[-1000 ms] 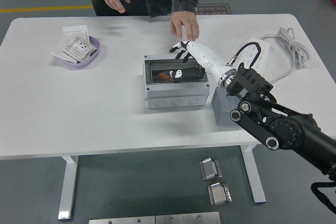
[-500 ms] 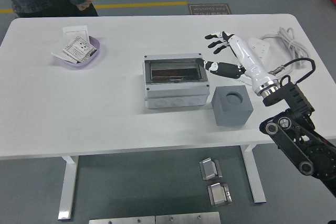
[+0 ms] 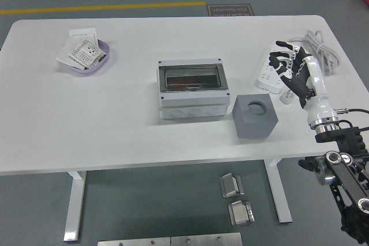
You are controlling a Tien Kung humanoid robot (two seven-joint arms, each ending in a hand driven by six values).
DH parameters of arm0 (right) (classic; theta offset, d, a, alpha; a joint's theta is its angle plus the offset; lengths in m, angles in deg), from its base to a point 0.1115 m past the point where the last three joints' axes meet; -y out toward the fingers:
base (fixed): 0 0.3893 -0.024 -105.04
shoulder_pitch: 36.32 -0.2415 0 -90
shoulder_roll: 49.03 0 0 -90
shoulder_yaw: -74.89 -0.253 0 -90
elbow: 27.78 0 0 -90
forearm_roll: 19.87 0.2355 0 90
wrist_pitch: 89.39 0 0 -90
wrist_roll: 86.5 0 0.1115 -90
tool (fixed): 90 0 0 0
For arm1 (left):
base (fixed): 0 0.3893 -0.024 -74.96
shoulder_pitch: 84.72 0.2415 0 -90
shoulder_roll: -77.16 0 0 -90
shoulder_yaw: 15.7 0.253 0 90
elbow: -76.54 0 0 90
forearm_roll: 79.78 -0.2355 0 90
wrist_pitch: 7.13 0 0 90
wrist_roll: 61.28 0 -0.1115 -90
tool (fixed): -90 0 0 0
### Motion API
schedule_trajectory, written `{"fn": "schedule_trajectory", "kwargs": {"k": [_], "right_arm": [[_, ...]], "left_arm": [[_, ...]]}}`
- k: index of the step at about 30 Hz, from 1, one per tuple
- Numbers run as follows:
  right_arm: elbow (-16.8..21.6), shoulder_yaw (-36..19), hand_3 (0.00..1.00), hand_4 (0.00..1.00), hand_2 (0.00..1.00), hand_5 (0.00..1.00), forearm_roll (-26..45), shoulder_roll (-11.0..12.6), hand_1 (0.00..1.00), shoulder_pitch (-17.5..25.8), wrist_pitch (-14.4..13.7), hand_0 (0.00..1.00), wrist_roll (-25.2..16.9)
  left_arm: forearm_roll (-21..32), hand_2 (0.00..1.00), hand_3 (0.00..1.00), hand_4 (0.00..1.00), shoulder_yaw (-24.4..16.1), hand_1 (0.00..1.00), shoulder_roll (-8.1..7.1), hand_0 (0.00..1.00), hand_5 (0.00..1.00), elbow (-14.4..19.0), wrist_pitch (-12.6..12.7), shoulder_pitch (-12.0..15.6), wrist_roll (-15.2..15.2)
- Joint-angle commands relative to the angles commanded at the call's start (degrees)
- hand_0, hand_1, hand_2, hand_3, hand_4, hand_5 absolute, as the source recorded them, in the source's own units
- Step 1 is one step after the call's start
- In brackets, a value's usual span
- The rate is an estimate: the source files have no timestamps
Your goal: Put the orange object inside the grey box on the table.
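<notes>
While the right hand (image 3: 295, 70) hovers over the white power strip (image 3: 271, 73) at the right side of the white table (image 3: 115, 125), its black-tipped fingers are spread and grip nothing. Inside the grey rectangular box with a transparent window (image 3: 193, 90) at the table's middle, a thin orange object (image 3: 180, 86) shows faintly behind the pane. I judge that the placing step is done and the task is at its end. Any next move only calls for keeping the arm clear of the grey cube with a round hole (image 3: 255, 116) just beside the box.
</notes>
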Motion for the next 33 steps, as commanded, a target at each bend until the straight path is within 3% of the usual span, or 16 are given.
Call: {"fn": "schedule_trajectory", "kwargs": {"k": [14,26,33], "right_arm": [[0.6,-3.4,0.729,0.940,0.622,0.547,3.4,0.2,0.535,1.3,-0.4,0.677,-0.1],[0.9,-4.5,0.725,0.940,0.622,0.548,1.4,-2.2,0.530,3.4,-0.5,0.680,0.3],[1.1,-3.9,0.722,0.948,0.620,0.524,1.8,-2.9,0.542,4.4,-0.4,0.684,-0.1]], "left_arm": [[1.9,0.607,0.682,0.689,0.6,0.683,-1.95,0.681,0.469,0.0,0.1,-0.5,-0.3],[3.6,0.604,0.677,0.693,0.8,0.683,-3.91,0.681,0.471,0.0,-0.2,-0.1,-0.1],[5.3,0.588,0.659,0.657,0.9,0.683,-4.37,0.681,0.424,0.0,-0.2,0.2,-0.3]]}}
